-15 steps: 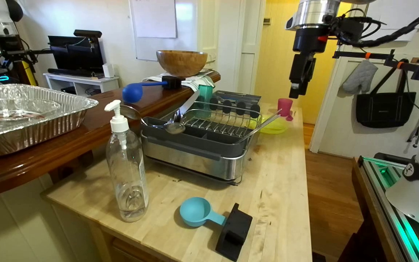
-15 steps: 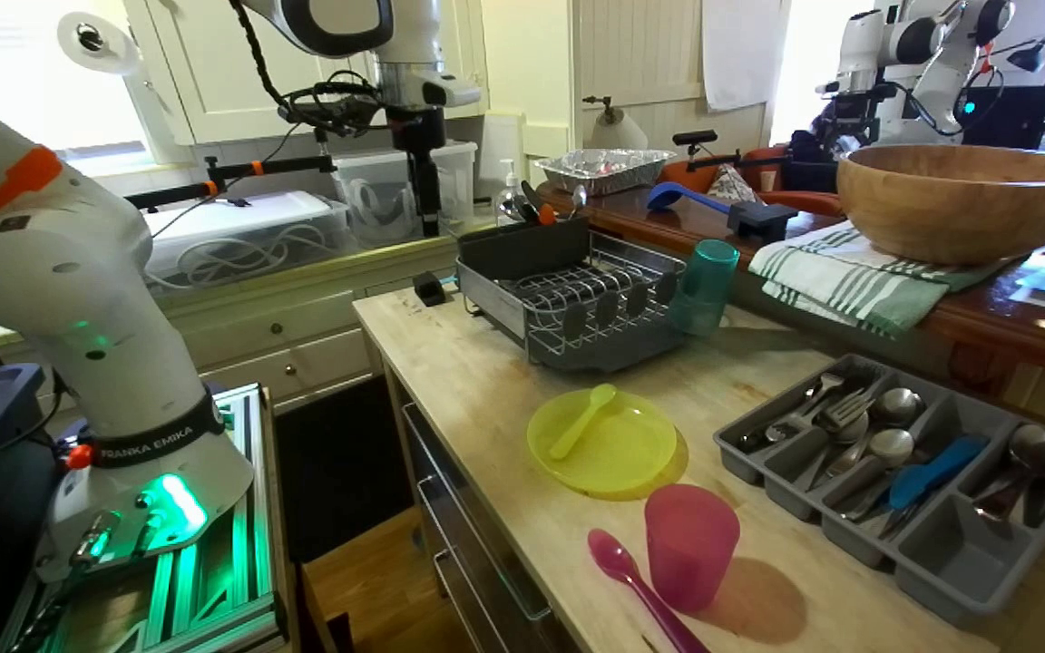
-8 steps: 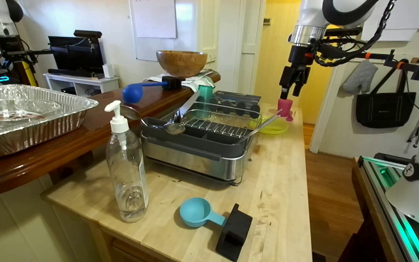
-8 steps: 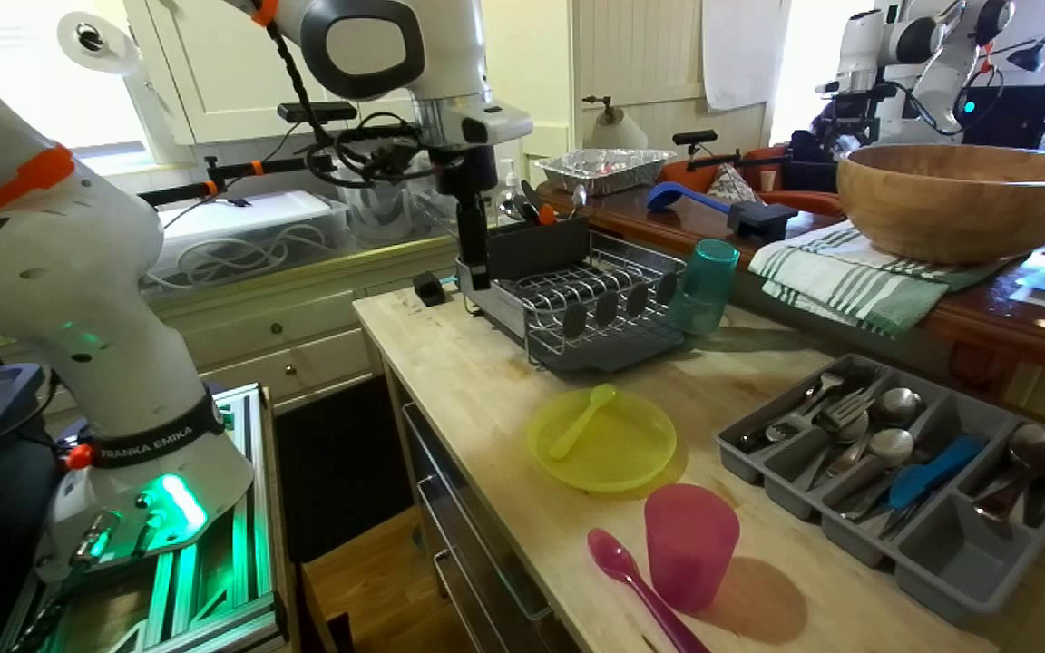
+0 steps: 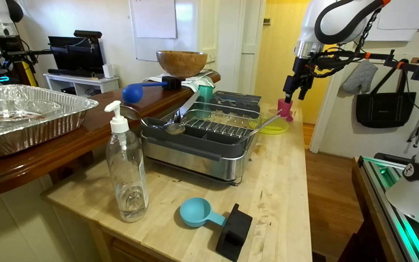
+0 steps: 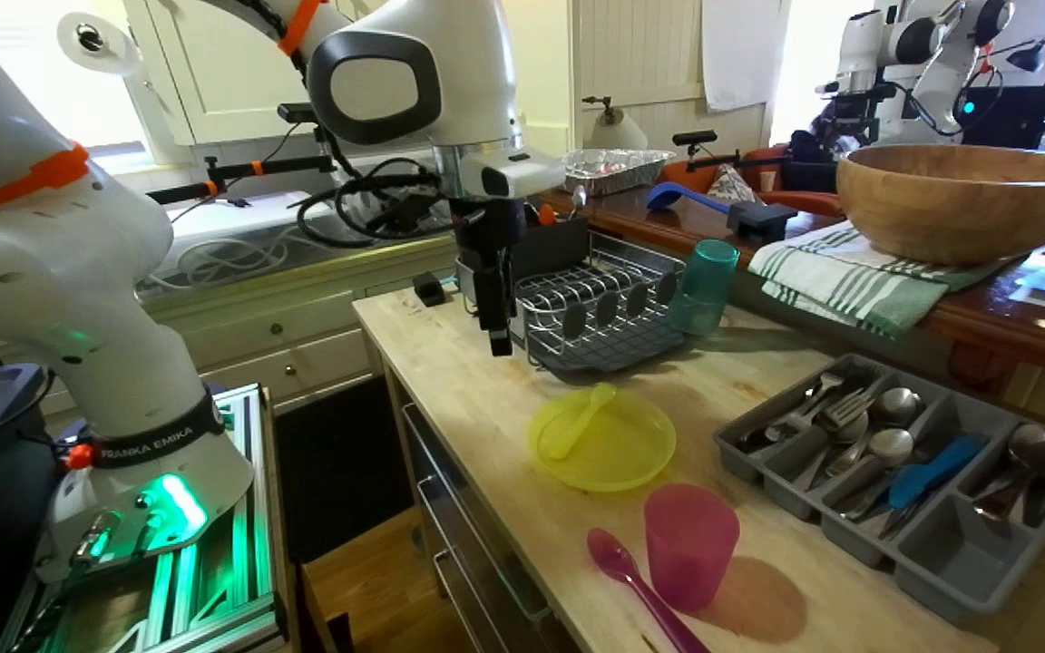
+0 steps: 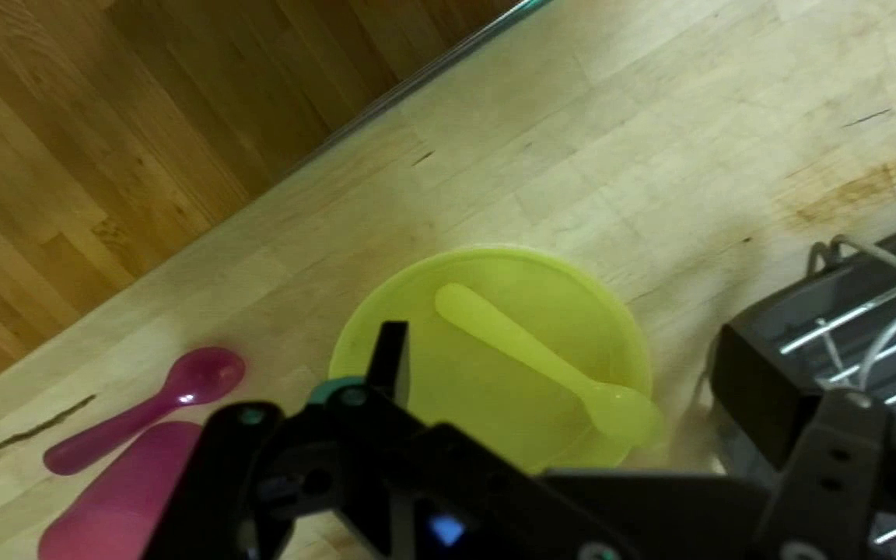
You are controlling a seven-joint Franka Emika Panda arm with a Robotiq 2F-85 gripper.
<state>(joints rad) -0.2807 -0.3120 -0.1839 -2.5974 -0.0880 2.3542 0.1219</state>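
Best to lower the spread, empty hand [image 5: 295, 97] gently toward the yellow plate [image 7: 475, 381] below, straddling the yellow spoon [image 7: 527, 348] there and clearing the dish rack [image 5: 195, 162] alongside.

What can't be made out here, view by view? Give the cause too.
Yellow plate: lower-left rim hidden behind the gripper, wrist view.
Pink cup: cut by the bottom edge, partly behind the gripper, wrist view.
Pink spoon: handle end cut by the bottom edge, in an exterior view.
Pump bottle: label turned too sideways to read, in an exterior view.
Wooden bowl: inside bottom hidden by its near wall in both exterior views.
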